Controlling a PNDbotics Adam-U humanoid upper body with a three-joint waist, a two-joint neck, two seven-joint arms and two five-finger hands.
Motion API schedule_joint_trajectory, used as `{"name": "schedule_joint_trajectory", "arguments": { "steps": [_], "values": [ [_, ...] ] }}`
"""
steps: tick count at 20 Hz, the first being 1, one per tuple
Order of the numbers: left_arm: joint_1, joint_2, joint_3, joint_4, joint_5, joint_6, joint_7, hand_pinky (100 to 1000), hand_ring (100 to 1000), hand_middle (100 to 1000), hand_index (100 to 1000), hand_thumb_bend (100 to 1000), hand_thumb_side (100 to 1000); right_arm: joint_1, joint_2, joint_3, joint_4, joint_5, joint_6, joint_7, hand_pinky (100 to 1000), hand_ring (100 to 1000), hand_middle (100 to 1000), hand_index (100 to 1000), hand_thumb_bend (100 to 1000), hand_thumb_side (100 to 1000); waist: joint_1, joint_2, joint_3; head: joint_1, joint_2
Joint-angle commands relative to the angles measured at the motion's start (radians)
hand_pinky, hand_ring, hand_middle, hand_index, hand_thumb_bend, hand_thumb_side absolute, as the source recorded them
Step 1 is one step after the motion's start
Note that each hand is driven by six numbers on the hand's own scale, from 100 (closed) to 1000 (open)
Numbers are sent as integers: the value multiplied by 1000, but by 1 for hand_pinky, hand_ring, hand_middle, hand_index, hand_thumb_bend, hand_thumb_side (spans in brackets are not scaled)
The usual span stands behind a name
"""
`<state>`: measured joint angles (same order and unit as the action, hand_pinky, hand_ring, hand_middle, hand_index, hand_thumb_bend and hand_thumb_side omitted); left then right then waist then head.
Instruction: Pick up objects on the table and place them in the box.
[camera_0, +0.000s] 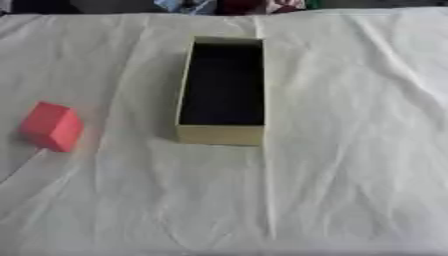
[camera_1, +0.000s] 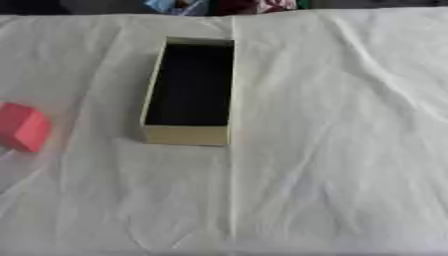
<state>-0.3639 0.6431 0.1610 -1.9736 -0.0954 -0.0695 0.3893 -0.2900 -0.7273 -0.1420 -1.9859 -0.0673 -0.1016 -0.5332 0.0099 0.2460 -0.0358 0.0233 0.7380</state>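
Here, neither the left hand nor the right hand shows in either view, so whether their fingers are spread, pressed together or pinching anything cannot be told.

A counter draped in a wrinkled white cloth (camera_0: 350, 165) fills the scene. Near its middle stands a long, narrow, open-topped rectangular box (camera_0: 220, 135) with pale yellowish walls and a dark interior, its short end facing the robot. Nothing can be made out inside it; the bottom reads only as dark. Well apart from it, toward the robot's left, a small red block (camera_0: 52, 126) sits on the cloth, seemingly tilted with one corner turned toward the camera. In the right eye view it lies close to the picture's left border. It appears to be the only loose object on the counter, so the task looks to be at its start, with this block not yet picked up.

Several things could go wrong from here, as a judgement. The block lies far to the left, so the left hand is the natural choice, and a reach from the right would cross over the box and might knock it. The cloth is loose and creased; fingers closing low could gather fabric with the block or drag the cloth and shift the box. The box opening is narrow, so a release off its centre line could land the block on a wall.
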Motion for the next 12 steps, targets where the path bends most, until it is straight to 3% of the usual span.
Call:
{"name": "schedule_joint_trajectory", "arguments": {
  "steps": [1,6,12],
  "values": [
    [-40,118,-6,33,-71,19,-77,669,634,662,763,374,100,-8,-38,-12,-14,-5,0,3,845,815,809,816,100,407,2,-36,0,-3,11],
    [-125,279,-52,194,-191,9,-288,724,693,721,818,464,100,-9,-46,-7,-14,-8,2,8,845,815,809,815,100,407,7,-47,-2,-5,14],
    [-223,362,-120,366,-320,-107,-567,786,754,765,842,543,100,-17,-51,2,-14,-12,3,18,845,815,809,815,100,407,9,-51,-7,-1,9]
  ]
}}
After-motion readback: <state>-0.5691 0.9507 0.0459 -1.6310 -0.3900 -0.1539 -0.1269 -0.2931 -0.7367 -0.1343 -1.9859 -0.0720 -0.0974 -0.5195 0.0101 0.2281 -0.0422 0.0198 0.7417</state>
